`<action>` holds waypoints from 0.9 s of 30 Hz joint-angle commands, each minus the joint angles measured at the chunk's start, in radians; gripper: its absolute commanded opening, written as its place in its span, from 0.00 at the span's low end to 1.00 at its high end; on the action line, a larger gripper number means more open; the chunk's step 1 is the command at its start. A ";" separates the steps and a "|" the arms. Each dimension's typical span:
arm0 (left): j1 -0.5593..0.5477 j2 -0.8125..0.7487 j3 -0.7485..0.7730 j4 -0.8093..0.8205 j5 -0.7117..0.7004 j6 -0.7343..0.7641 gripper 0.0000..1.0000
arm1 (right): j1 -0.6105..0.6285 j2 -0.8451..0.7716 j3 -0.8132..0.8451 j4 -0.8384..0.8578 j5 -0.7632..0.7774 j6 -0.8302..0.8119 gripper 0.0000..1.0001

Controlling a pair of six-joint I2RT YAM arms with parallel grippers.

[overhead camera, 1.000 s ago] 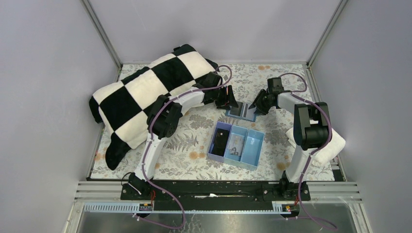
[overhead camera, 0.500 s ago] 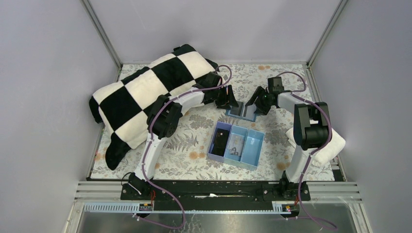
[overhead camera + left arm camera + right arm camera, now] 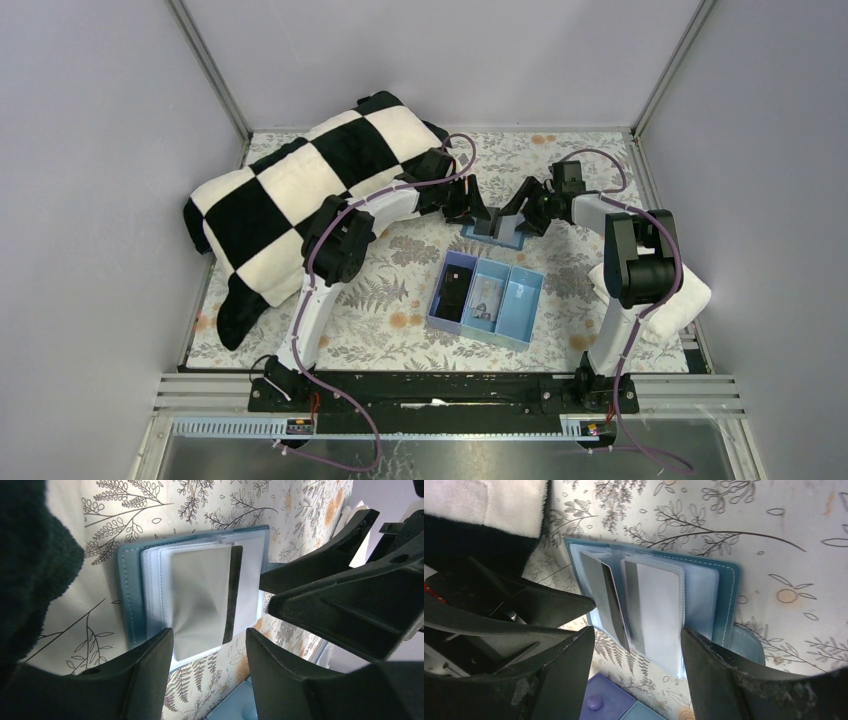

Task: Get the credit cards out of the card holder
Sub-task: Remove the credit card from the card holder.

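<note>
Open blue card holder (image 3: 497, 232) lying near middle of table, between both hands; right hand (image 3: 638, 632) released above it; left hand (image 3: 209, 635) spread astride tilted grey credit card (image 3: 200, 595), grasp impossible to tell

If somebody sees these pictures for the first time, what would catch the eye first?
The big black-and-white checkered blanket, heaped at the far left of the floral table cover, stands out first. Next, near the middle, the blue card holder lies open with a grey card showing in its pockets. The left gripper and the right gripper, both open, hover over it from opposite sides.
</note>
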 commanded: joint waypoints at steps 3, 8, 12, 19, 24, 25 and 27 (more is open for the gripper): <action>0.003 0.040 -0.016 -0.004 -0.010 -0.005 0.60 | 0.013 -0.048 -0.016 0.139 -0.162 0.052 0.71; 0.000 0.040 -0.020 -0.003 -0.010 -0.002 0.60 | 0.013 -0.066 -0.018 0.167 -0.204 0.063 0.71; 0.000 0.034 -0.020 -0.005 -0.017 0.005 0.60 | 0.019 -0.076 -0.017 0.188 -0.239 0.065 0.71; 0.004 -0.014 -0.010 -0.043 -0.067 0.054 0.60 | 0.046 -0.070 0.001 0.210 -0.279 0.063 0.71; 0.004 -0.031 -0.006 -0.045 -0.062 0.065 0.60 | 0.051 -0.074 0.002 0.183 -0.206 0.062 0.71; 0.004 -0.028 -0.005 -0.042 -0.057 0.063 0.60 | 0.051 -0.086 0.002 0.158 -0.161 0.059 0.71; 0.005 -0.021 -0.005 -0.037 -0.043 0.056 0.60 | 0.041 -0.108 -0.001 0.105 -0.073 0.047 0.71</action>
